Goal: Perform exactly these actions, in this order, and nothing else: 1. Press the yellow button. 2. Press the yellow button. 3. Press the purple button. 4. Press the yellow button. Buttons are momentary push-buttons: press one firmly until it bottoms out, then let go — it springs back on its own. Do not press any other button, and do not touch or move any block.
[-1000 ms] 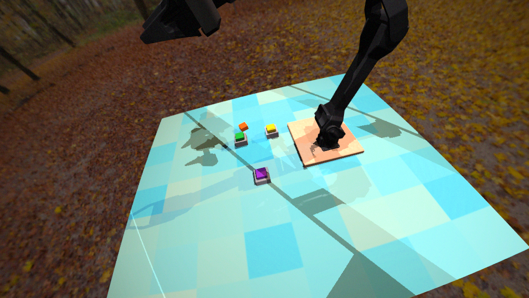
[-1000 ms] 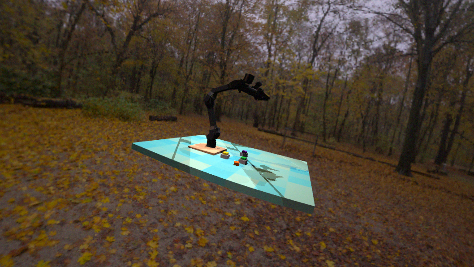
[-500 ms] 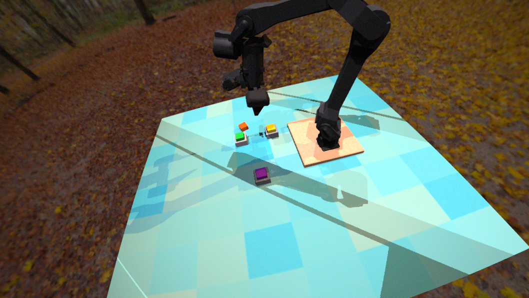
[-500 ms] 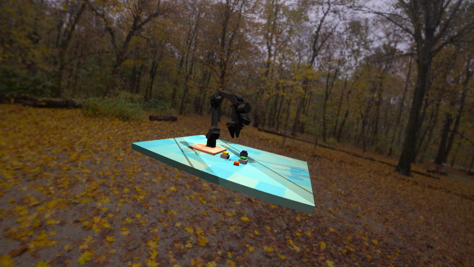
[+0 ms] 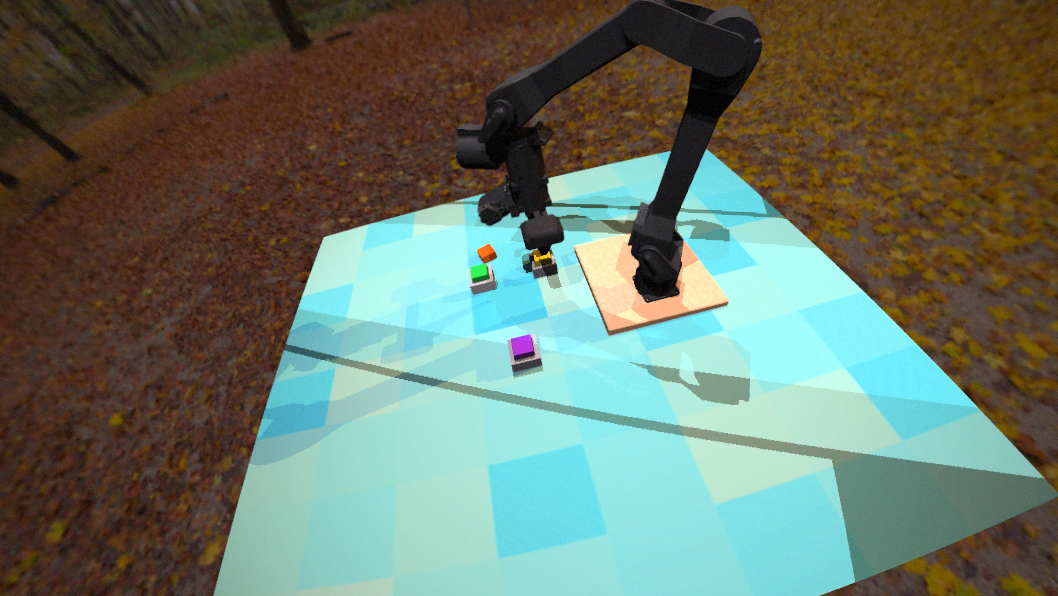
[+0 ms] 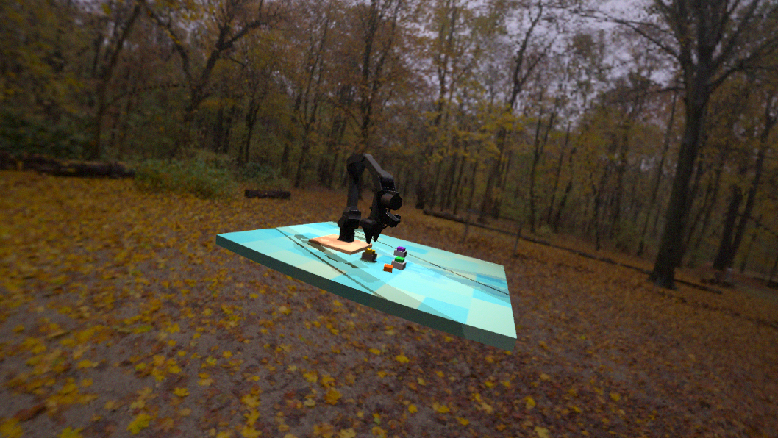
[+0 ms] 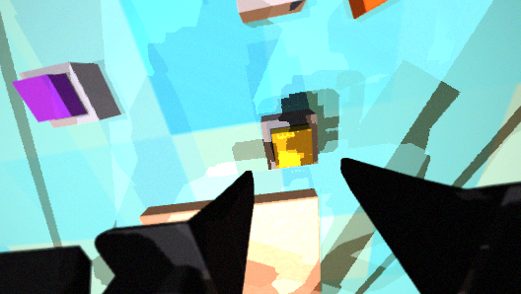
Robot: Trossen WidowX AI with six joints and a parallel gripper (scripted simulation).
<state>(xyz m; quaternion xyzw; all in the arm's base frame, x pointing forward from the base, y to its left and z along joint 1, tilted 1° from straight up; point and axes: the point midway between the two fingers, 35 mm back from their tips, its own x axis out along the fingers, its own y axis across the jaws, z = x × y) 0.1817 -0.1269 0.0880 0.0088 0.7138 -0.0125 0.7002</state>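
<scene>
Yellow button: stands on the counter (image 5: 547, 503) (image 6: 462, 304) (image 7: 197, 99) just beside the wooden base plate (image 5: 613, 314) (image 6: 354, 249) (image 7: 291, 217); its cap (image 5: 542, 257) (image 6: 370, 251) (image 7: 292, 148) sits raised in a grey housing (image 5: 546, 271) (image 6: 368, 257) (image 7: 266, 129).
Expected handling: cap judged stiff and light, sprung beneath; housing probably rigid. Slip likely if met off-centre.
Contact point: no grasp required. Press the cap's centre straight down until it bottoms out, then release fully.
Gripper (image 5: 544, 250) (image 6: 372, 241) (image 7: 295, 170): above the yellow button, fingers apart, holding nothing. Drawing the tips together would give a firmer pressing point.
Purple button (image 5: 522, 346) (image 6: 400, 249) (image 7: 41, 99): well apart from the yellow; same handling expected.
Green button (image 5: 479, 272) (image 6: 399, 259) (image 7: 271, 10): not to be pressed; cap out of the wrist view.
Orange block (image 5: 486, 252) (image 6: 387, 267) (image 7: 365, 6): near the green button, probably light and easily nudged; avoid contact.
</scene>
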